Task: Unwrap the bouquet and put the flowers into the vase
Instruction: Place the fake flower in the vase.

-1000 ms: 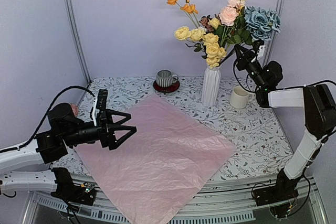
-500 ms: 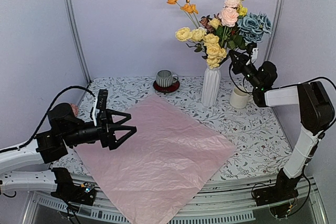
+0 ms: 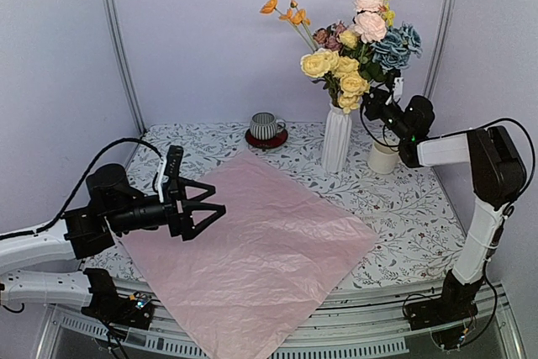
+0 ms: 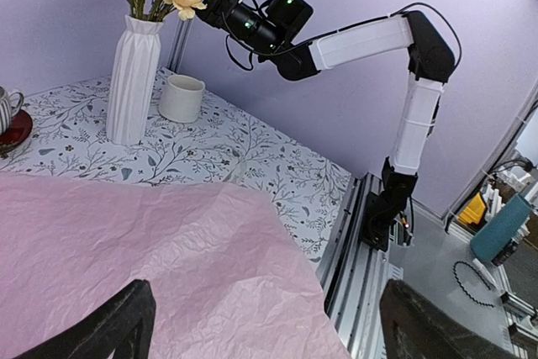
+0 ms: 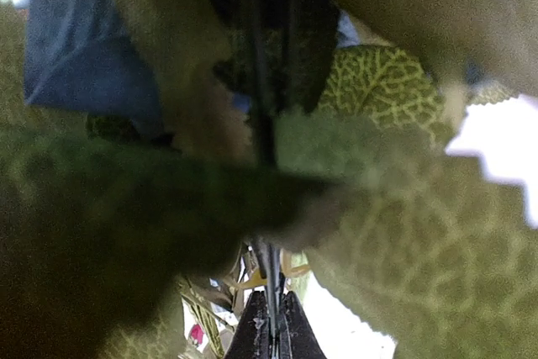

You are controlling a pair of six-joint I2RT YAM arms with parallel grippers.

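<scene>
The flowers (image 3: 353,39), yellow, pink, blue and orange blooms, stand with their stems in the white ribbed vase (image 3: 337,137) at the back of the table. My right gripper (image 3: 370,100) is just right of the vase's neck, shut on a thin green stem. In the right wrist view the fingertips (image 5: 252,338) pinch that stem (image 5: 266,275) among blurred leaves. The lilac-pink paper (image 3: 252,241) lies spread flat on the table. My left gripper (image 3: 208,208) hovers open over its left edge with nothing between its fingers (image 4: 101,334). The left wrist view also shows the vase (image 4: 134,81).
A cream mug (image 3: 385,157) stands right of the vase, under the right arm. A striped grey cup (image 3: 266,127) on a red saucer sits left of the vase. The floral tablecloth (image 3: 412,208) shows around the paper. The metal rail (image 4: 370,241) marks the table's front edge.
My right gripper has swung left towards the vase, bringing the bunch of flowers more upright above it. The left gripper has shifted slightly right and lower, still open.
</scene>
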